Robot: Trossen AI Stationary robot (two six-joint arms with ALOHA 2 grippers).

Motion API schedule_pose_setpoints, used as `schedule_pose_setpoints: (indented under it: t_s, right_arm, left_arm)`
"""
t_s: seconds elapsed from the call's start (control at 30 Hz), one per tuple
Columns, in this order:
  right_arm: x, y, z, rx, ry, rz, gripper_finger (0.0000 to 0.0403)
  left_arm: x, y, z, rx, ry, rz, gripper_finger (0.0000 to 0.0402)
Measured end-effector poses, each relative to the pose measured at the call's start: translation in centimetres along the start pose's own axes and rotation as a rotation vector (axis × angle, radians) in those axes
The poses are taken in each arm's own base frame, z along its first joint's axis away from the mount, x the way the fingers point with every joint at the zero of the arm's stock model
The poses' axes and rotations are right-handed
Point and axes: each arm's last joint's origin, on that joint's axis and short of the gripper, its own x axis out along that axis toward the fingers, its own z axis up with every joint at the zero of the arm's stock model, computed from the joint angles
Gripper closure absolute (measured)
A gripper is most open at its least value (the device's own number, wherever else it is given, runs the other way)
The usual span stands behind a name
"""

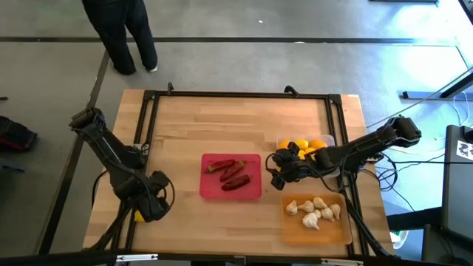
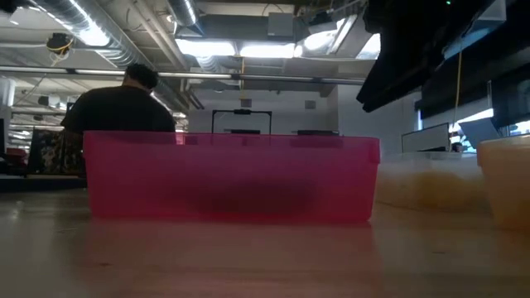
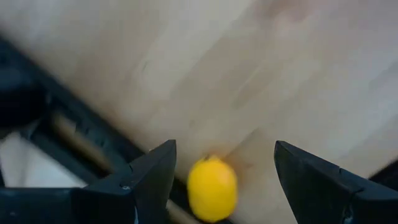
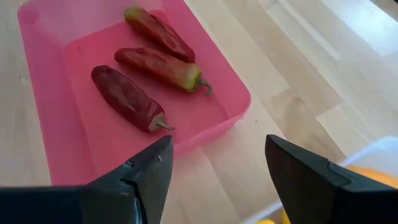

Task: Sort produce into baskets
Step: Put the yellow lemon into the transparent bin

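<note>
One lemon is unsorted, lying on the worktop at its near left edge, beside the dark frame rail. The left claw hangs right over it, fingers spread wide and holding nothing, with the lemon in the gap between them, closer to one finger than the other. That is what the next move seems to turn on: a short drop should put the fingers on either side of the fruit. In the high view only a sliver of yellow shows under the left claw. The lemon is a smooth, glossy yellow oval, rounded enough to roll or slip sideways if one finger meets it first, and the rail close by leaves little room.

The right claw waits open and empty between the red tray and the trays on the right. The red tray, matte plastic with rounded corners, holds three long, wrinkled dark red chilies. The clear tray at far right holds more lemons; the orange tray at near right holds knobbly white garlic bulbs. The lemon's tray lies across the worktop from the left arm.
</note>
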Motion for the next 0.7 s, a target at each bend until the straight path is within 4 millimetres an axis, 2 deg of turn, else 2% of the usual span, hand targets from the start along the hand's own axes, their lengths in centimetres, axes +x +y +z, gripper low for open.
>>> schedule_pose_setpoints:
  t_s: [0.2, 0.4, 0.7]
  right_arm:
    - [0.5, 0.2, -0.2, -0.025, 0.008, -0.006, 0.0155]
    - [0.5, 0.2, -0.1, -0.026, 0.006, -0.005, 0.0155]
    - [0.5, 0.3, -0.1, -0.022, -0.002, 0.001, 0.0155]
  left_arm:
    - [2.8, 0.6, -0.7, -0.046, 0.184, 0.066, 0.0137]
    - [5.0, 0.8, -1.0, -0.054, 0.246, 0.039, 0.0137]
    - [7.1, 1.3, -1.5, -0.062, 0.371, 0.024, 0.0137]
